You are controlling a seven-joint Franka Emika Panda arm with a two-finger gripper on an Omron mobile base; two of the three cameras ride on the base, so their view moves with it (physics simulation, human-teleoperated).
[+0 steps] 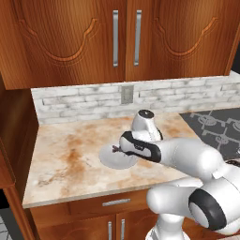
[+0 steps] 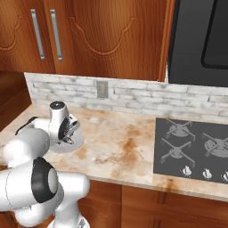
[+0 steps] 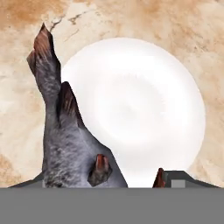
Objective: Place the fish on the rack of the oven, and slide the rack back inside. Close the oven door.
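Reddish-brown wood cabinets (image 1: pixel 70 42) with silver bar handles (image 1: pixel 115 38) take up the top of my left base view, and below them runs a pale brick backsplash (image 1: pixel 84 105) with a wall outlet (image 1: pixel 126 94). Under that I see the marbled beige bench (image 1: pixel 65 159), with a dark cooktop (image 2: pixel 191 149) set into it on the right and a black appliance panel (image 2: pixel 198 40) mounted above the cooktop in the right base view. My arm reaches over the bench towards the round pale plate (image 1: pixel 112 158), which sits flat on the bench left of the cooktop.

From the hand view the plate (image 3: pixel 135 109) lies directly beneath the claw (image 3: pixel 103 181). The fish (image 3: pixel 61 131) is grey with reddish fin edges; its body runs up from between the finger tips, the tail pointing towards the top left of that view, past the plate's rim. It looks held at the claw and raised above the plate, though I cannot tell whether any part touches the plate. The jaws stand fairly wide, pinching the fish's thick end. In the left base view, the fish (image 1: pixel 115 149) shows as a small dark shape at the claw tip, just over the plate.
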